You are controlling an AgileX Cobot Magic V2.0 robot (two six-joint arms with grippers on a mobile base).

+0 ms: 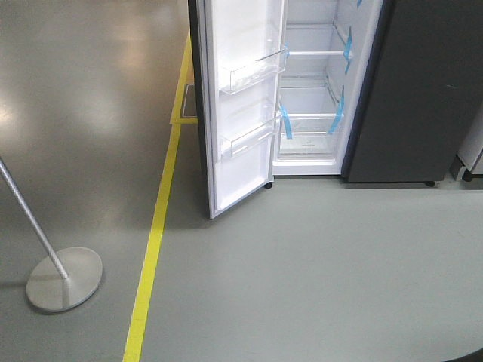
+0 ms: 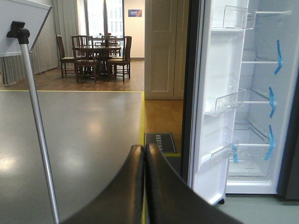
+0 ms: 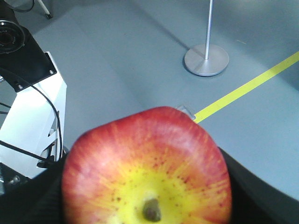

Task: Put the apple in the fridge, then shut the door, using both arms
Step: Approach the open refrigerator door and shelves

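Filling the right wrist view, the apple [image 3: 147,168] sits clamped in the right gripper [image 3: 147,191], whose black fingers [image 3: 259,191] press its left and right flanks. Its stem dimple faces the camera, so the stem axis runs back along the gripper; yellow flesh rings the stem and red covers the upper shoulder. It hangs above the grey floor [image 3: 131,56], with a white robot body [image 3: 28,112] at the left edge. No fridge shows in this view.

The left gripper [image 2: 144,149] has its two fingers pressed together with nothing between them, pointing toward the door's outer edge.

In the front view the fridge [image 1: 309,90] stands open at the top edge, showing its white interior, glass shelves [image 1: 313,53] and blue tape [image 1: 346,49]. The door [image 1: 241,113] swings out to the left with its white inside showing. Its bins [image 1: 253,72] are clear plastic, showing only the white liner behind. A dark closed door forms the fridge's right side.

Grey floor spreads before the opening. A yellow line [image 1: 155,241] runs left of the door, and a stand [image 1: 64,279] rests further left.
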